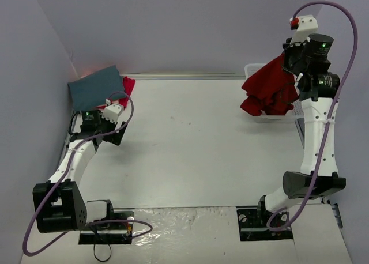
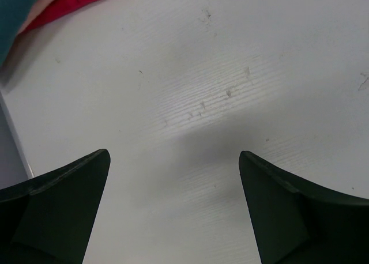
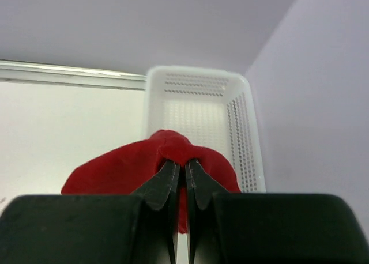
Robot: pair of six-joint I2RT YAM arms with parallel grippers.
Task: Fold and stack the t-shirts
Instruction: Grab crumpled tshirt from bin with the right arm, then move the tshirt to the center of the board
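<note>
Right claw (image 3: 180, 163) pinched tight on deep red t-shirt (image 3: 115, 169), held up near white mesh basket (image 3: 202, 97) at counter (image 1: 190, 154) far right corner. Left claw (image 2: 173, 154) spread wide above counter, gripping nothing. Slate-teal t-shirt (image 1: 95, 86) lies on pinkish-red t-shirt (image 1: 128, 84), far left corner.

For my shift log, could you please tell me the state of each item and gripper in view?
Deep red cloth t-shirt: bunched, hanging.
Slate-teal cloth t-shirt: folded, top of pile.
Pinkish-red cloth t-shirt: under it, mostly covered.
White plastic mesh basket: upright, visible part empty.
Left gripper: open, holding nothing.
Right gripper: shut on the deep red t-shirt.
</note>
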